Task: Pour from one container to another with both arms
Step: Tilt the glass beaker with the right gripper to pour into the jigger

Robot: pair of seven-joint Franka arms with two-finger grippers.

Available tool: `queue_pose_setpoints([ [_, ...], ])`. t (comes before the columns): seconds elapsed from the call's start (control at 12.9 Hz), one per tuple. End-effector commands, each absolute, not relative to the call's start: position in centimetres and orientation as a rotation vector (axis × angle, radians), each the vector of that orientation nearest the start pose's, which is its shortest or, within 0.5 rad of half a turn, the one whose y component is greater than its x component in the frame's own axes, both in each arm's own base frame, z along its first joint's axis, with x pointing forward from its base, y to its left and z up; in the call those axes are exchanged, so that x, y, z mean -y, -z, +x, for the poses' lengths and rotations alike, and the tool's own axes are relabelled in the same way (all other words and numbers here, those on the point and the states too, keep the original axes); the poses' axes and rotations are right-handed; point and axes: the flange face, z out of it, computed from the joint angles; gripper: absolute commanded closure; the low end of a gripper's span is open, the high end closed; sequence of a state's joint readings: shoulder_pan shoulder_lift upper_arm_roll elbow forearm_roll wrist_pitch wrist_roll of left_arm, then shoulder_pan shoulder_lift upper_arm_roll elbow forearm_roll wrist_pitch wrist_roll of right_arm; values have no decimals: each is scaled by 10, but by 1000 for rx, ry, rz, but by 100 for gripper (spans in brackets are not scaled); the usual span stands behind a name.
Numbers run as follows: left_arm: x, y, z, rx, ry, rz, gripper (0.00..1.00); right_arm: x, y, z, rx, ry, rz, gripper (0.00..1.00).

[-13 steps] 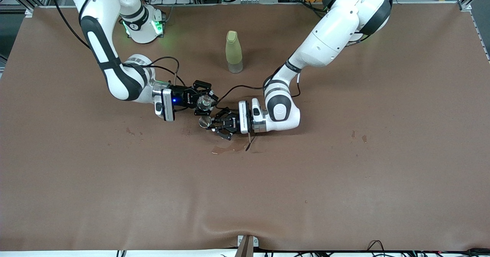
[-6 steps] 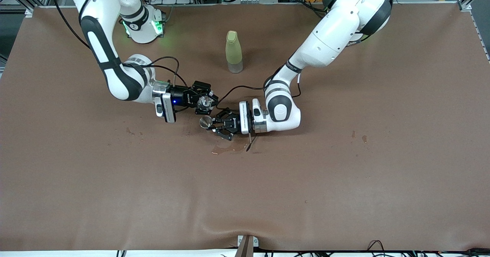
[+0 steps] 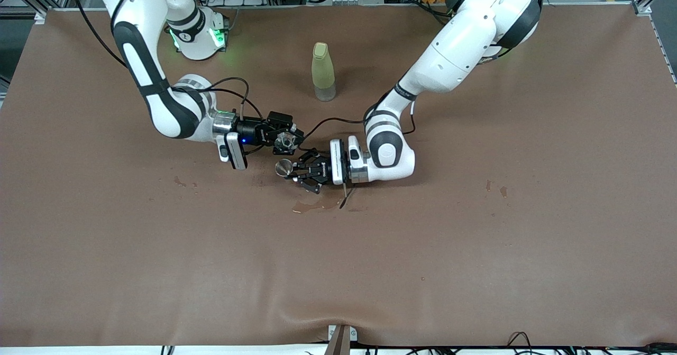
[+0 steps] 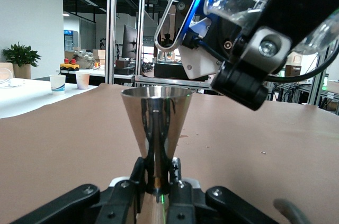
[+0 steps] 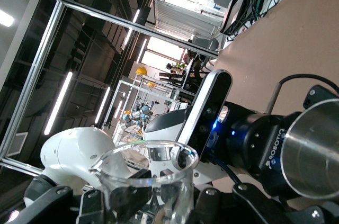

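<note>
Glass beaker (image 3: 285,141) pinched by right end effector (image 3: 284,139) tips toward upright steel cup (image 3: 283,168), clamped by left end effector (image 3: 295,175).

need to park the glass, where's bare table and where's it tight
Bare table: the wide stretch nearer the camera than the wet patch, and both ends. Crowded mid-table: right hand with clear glass, left hand with metal cup, bottle.

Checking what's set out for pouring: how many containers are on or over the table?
3: a clear glass cup in the right claw, a metal jigger in the left claw beside it, a capped green bottle standing nearer the bases.
</note>
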State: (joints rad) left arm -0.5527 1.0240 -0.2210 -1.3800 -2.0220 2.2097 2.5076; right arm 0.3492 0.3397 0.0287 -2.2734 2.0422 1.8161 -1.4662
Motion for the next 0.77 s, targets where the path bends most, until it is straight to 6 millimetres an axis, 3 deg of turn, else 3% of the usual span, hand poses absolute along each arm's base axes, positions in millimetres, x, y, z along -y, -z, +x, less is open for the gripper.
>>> queue_pose_setpoints([
  [0.0, 510, -128, 531, 1163, -1178, 1320, 100, -268, -249, 469, 95, 351, -1544, 100],
  [0.7, 509, -126, 525, 1173, -1158, 1322, 100, -266, -255, 472, -63, 194, -1532, 100],
])
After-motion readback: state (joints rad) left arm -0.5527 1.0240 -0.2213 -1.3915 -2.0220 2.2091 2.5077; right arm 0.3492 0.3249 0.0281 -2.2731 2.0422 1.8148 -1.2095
